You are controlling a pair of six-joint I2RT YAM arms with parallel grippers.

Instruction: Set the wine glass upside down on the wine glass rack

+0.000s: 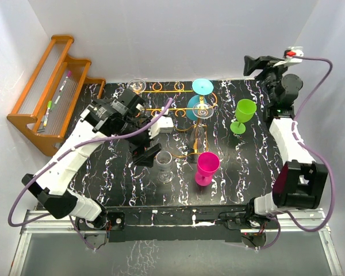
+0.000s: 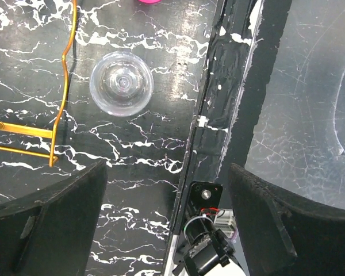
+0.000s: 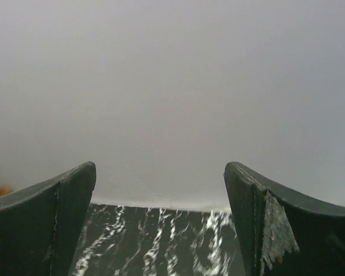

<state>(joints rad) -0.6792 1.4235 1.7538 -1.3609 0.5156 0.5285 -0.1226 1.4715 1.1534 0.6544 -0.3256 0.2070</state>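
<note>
- Looking down from above, you see the clear wine glass (image 1: 164,167) standing right way up on the black table (image 1: 236,172), near the front and close to the middle.
- Your left gripper (image 1: 149,144) is just beside that glass, on its left. Its two fingers are apart, with nothing between them.
- In your left wrist view you look down into the clear wine glass (image 2: 121,83). It sits out in front of the left gripper (image 2: 167,172), not inside it. The fingers (image 2: 57,218) do not touch it.
- The wire rack (image 1: 181,109) stands behind the glass, toward the back of the table. A bit of its orange wire (image 2: 23,131) shows at the left of the left wrist view, near the glass but apart from it.
- A blue glass (image 1: 202,86) sits at the right end of the rack.
- A pink glass (image 1: 207,167) stands just right of the clear one. A green glass (image 1: 243,115) stands farther right and back.
- Your right gripper (image 1: 252,62) is up at the back right, well away from all the glasses. In its own view the right gripper (image 3: 160,178) is spread wide and holds nothing.
- A wooden shelf (image 1: 46,98) stands at the far left.
</note>
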